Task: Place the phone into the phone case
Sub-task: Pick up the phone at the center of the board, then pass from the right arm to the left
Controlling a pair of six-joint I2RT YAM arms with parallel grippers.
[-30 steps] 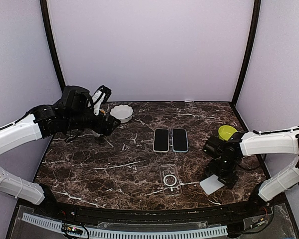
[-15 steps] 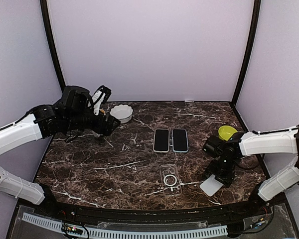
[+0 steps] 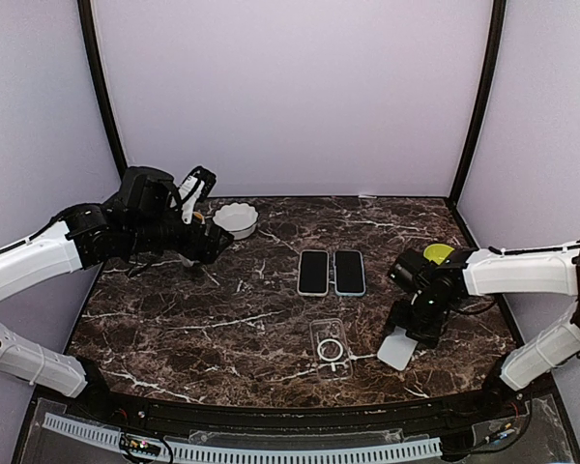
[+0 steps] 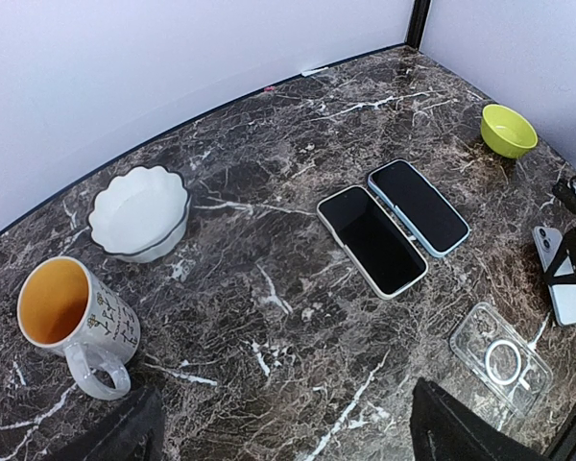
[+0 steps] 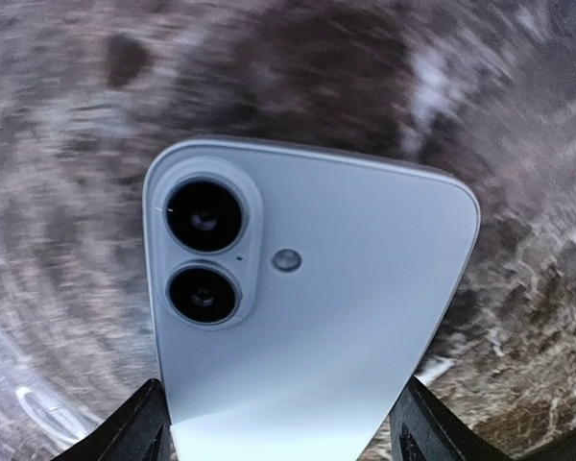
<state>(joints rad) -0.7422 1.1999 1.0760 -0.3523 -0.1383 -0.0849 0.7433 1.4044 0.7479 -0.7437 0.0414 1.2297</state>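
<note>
My right gripper (image 3: pixel 413 332) is shut on a white phone (image 3: pixel 397 350), one finger on each long edge. In the right wrist view the phone (image 5: pixel 307 317) shows its back with two camera lenses, and the gripper (image 5: pixel 283 427) holds its lower part above the blurred marble. The clear phone case (image 3: pixel 331 348) lies flat just left of the phone, near the front edge; the left wrist view shows the case (image 4: pixel 501 357) too. My left gripper (image 3: pixel 199 249) hangs open over the table's back left, holding nothing, and its two fingers frame bare marble in its own view (image 4: pixel 278 437).
Two phones lie screen-up side by side mid-table, one white-edged (image 3: pixel 313 272) and one blue-edged (image 3: pixel 349 273). A white scalloped bowl (image 3: pixel 236 219) and an orange-lined mug (image 4: pixel 72 322) stand at the back left. A green bowl (image 3: pixel 440 257) sits behind the right arm.
The right gripper has closed on the white phone and carried it a little left and back, toward the clear case. The left arm has stayed still.
</note>
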